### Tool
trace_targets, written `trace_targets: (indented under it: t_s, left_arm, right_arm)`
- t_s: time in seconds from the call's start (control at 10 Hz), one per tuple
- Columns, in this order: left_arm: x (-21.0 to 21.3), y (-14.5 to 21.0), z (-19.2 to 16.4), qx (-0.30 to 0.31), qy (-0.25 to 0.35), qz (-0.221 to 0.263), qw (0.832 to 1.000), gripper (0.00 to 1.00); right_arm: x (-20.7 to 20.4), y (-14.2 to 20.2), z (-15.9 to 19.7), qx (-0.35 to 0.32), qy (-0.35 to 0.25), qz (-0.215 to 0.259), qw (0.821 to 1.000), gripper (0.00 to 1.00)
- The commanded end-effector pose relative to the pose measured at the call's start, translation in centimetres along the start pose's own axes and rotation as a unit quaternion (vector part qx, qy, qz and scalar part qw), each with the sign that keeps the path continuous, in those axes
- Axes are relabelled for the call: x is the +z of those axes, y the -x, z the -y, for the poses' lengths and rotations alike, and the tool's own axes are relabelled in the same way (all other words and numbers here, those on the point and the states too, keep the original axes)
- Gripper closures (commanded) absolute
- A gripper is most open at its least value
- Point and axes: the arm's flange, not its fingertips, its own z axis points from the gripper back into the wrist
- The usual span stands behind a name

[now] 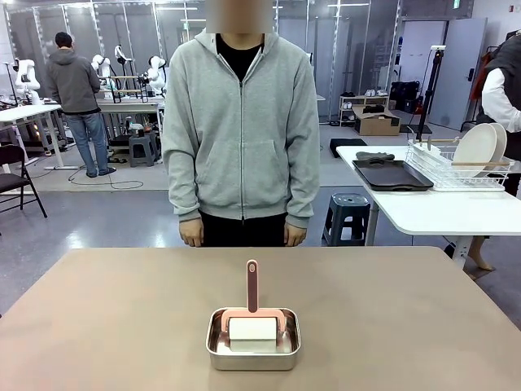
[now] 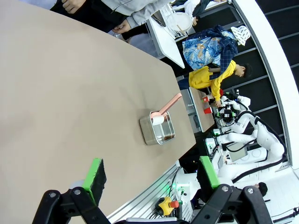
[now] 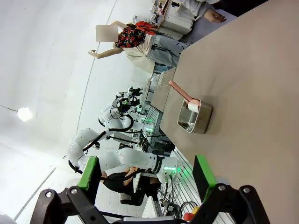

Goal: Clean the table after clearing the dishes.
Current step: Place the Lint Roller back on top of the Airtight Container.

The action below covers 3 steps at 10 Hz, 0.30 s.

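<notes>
Fingers of the left gripper (image 2: 152,179) and right gripper (image 3: 147,175) spread wide, holding nothing; steel pan (image 1: 253,349) sits at six o'clock on the table (image 1: 122,318).

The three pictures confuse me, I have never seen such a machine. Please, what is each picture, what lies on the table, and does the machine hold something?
They show one moment from three cameras. The front view looks across the brown table at a person standing at the far side with hands down. The other two views come from cameras on the wrists of two robot arms, so they look tilted. At their bottom edge you see the left gripper and the right gripper, each a two-finger claw with green pads. Both are open and hold nothing. On the table stands a small steel pan with a pink-handled roller resting in it. The plates stand in a rack on the white side table.
</notes>
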Motion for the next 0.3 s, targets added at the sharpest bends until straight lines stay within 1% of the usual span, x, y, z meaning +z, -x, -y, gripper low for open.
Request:
trace_targets:
  t_s: [0.0,0.2]
  left_arm:
    - [0.36,0.15,0.1,-0.003,0.006,0.002,1.0,0.0]
    - [0.36,0.15,0.1,-0.003,0.006,0.002,1.0,0.0]
  right_arm:
    - [0.25,0.11,-0.18,0.001,0.001,0.0,1.0,0.0]
    - [0.25,0.11,-0.18,0.001,0.001,0.0,1.0,0.0]
